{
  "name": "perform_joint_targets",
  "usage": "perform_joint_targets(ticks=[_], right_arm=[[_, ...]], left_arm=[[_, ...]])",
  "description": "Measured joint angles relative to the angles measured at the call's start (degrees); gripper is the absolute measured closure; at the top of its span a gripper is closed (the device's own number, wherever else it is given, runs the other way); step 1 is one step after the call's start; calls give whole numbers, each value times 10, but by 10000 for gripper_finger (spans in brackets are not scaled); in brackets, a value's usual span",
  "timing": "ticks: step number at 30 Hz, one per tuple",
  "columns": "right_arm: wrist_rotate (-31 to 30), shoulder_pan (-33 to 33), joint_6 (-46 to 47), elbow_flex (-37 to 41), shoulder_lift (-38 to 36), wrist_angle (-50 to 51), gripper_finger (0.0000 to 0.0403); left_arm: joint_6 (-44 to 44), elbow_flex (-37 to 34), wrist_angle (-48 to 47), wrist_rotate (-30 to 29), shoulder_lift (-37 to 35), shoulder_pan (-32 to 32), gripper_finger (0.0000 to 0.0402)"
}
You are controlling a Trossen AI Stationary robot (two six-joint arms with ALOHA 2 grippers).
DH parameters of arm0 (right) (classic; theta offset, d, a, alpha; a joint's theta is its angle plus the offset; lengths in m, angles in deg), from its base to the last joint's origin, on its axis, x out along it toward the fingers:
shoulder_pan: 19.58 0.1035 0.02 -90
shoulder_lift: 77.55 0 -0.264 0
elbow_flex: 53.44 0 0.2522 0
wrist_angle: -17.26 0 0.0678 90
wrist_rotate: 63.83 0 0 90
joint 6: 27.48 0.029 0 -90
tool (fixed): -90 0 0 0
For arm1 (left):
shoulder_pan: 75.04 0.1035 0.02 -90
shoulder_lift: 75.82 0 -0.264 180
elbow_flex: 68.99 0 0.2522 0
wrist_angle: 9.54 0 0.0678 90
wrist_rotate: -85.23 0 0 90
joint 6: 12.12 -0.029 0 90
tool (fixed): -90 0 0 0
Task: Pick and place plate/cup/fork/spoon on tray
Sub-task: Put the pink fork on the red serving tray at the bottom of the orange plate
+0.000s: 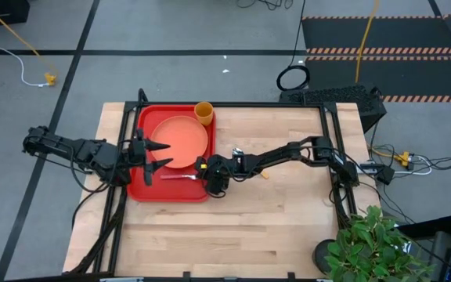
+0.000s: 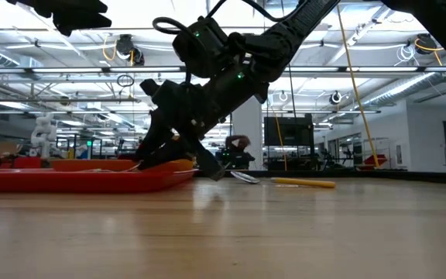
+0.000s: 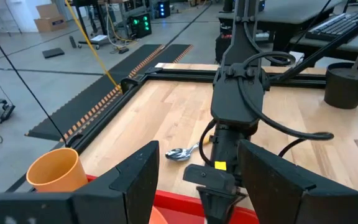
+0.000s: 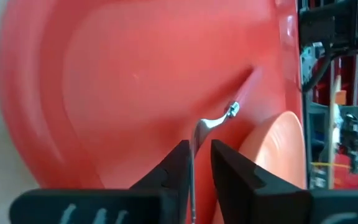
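Fork (image 4: 213, 121) — being released by right gripper (image 1: 207, 170) over tray (image 1: 141, 192), at plate's (image 1: 180, 141) 5 o'clock. Cup (image 1: 203, 113) at tray's 1 o'clock corner. Spoon (image 2: 245, 177) — bare wood table (image 1: 272, 219). Left gripper (image 1: 156, 154) spread apart. Workshop beyond.

The counter (image 1: 233, 227) is pale butcher-block wood, edged by a black metal frame (image 1: 233, 104). Around it lies a grey floor (image 1: 171, 31) crossed by dark taped lines. Black ribbed mats with orange-striped edges (image 1: 382, 35) lie at the far right, with a yellow cable (image 1: 364, 39) running across them. A white cable (image 1: 14, 59) trails over the floor at far left. A potted green plant (image 1: 370, 247) stands at the counter's near right corner. The low view looks into a large open hall with white ceiling trusses (image 2: 378, 74), strip lights (image 2: 409, 54) and a white column (image 2: 248, 128).
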Motion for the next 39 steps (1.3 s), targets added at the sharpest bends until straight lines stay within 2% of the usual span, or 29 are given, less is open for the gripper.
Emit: perform_joint_targets(ticks=[3,13,15,18,30,34,39], right_arm=[[21,0,24,0,0,-2,330],[25,0,50,0,0,-12,278],[46,-2,69,0,0,-14,273],[80,-4,92,0,-1,-23,271],[79,-6,117,0,-2,-40,270],[81,-8,157,0,-2,-40,270],[118,-24,208,0,-2,-38,270]], left_arm=[[-2,0,0,0,0,0,183],[-6,0,0,0,0,0,183],[-6,0,0,0,0,0,183],[-6,0,0,0,0,0,183],[-4,0,0,0,0,0,183],[-2,0,0,1,0,0,183],[-2,0,0,6,0,0,183]])
